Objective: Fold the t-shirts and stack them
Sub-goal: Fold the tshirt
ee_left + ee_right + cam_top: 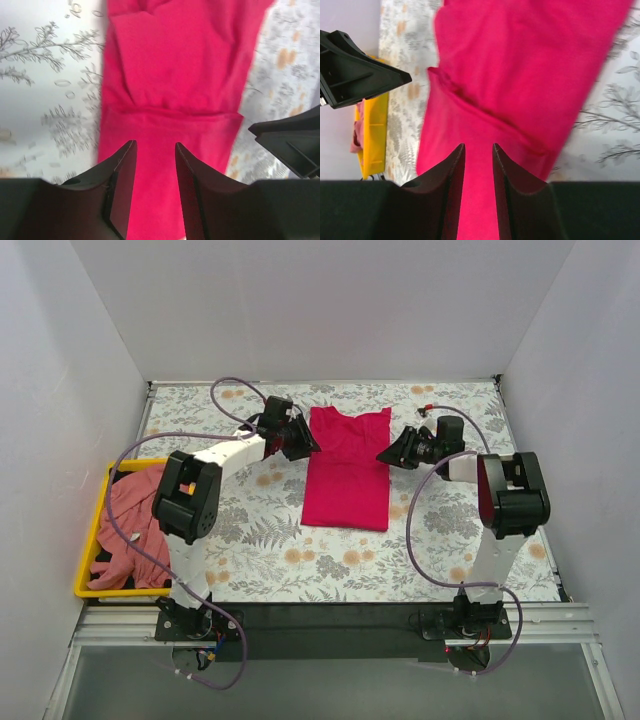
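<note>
The bright magenta-red t-shirt point(347, 468) lies flat in the middle of the table as a long strip, its sleeves folded in. My left gripper point(300, 443) hovers at its upper left edge. In the left wrist view that gripper point(155, 145) is open over the cloth point(180, 75), with nothing between the fingers. Opposite it, my right gripper point(393, 455) is at the upper right edge. It point(478, 146) is also open above the shirt point(520, 65) and holds nothing. The salmon-pink t-shirt point(130, 525) lies crumpled in the bin at the left.
A yellow plastic bin point(90, 545) sits at the table's left edge. The table point(270, 550) has a floral cover, with white walls on three sides. Each wrist view shows the other arm's gripper: the right one point(290, 142), the left one point(355, 70).
</note>
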You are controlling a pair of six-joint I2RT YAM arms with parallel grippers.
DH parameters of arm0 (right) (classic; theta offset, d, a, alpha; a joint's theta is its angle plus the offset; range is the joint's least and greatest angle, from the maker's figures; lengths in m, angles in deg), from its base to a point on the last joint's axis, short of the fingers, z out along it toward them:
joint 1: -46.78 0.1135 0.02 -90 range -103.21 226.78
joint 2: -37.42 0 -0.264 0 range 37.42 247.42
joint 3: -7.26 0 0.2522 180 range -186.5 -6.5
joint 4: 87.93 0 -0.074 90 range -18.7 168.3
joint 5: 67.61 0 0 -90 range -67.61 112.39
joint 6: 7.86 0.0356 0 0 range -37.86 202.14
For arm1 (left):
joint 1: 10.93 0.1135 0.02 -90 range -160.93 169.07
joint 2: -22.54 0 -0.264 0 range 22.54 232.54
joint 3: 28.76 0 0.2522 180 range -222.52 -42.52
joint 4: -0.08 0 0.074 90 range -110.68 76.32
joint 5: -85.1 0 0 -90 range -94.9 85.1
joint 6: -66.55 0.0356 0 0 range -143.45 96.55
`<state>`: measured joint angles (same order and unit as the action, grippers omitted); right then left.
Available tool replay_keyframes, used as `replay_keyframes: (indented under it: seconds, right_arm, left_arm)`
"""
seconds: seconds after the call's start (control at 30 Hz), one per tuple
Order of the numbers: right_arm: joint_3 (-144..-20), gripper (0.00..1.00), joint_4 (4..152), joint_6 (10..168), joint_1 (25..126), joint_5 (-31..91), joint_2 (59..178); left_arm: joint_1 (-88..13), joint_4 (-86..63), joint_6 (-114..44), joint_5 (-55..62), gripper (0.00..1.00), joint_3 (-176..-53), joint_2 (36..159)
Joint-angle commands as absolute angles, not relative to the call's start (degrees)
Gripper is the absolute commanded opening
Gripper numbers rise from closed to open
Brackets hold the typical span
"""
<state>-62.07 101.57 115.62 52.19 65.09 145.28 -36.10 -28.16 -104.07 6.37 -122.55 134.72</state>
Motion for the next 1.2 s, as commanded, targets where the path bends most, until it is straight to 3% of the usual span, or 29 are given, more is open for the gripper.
replay_keyframes:
  seconds: [0.0,0.23,0.4,0.5,0.7,0.9,1.17]
  right_arm:
    - [-65.3,0.35,102.3,114.8,51.8,64.8,151.3]
    - [-68.5,0.34,102.0,112.2,48.5,64.7,159.1]
    - [-71.0,0.35,101.6,112.3,47.3,65.9,158.3]
    - [-70.9,0.37,100.7,112.7,47.3,67.6,154.8]
    - [-58.3,0.39,100.7,115.0,48.4,69.1,139.7]
    - [-42.5,0.39,100.9,115.2,51.1,70.6,128.4]
    - [-34.8,0.38,100.9,111.1,51.1,70.5,131.8]
  left_arm:
    - [-35.5,-28.2,-102.7,9.0,0.35,-125.1,140.5]
    - [-35.1,-26.2,-105.7,10.3,0.33,-122.4,143.3]
    - [-35.0,-25.9,-105.8,9.1,0.34,-122.1,140.8]
    - [-34.9,-26.5,-105.5,8.2,0.39,-120.8,137.1]
    - [-35.5,-27.7,-105.0,9.0,0.48,-111.0,124.1]
    - [-38.4,-27.6,-105.4,9.7,0.49,-97.5,110.5]
    - [-41.0,-27.7,-106.1,8.9,0.55,-86.8,103.7]
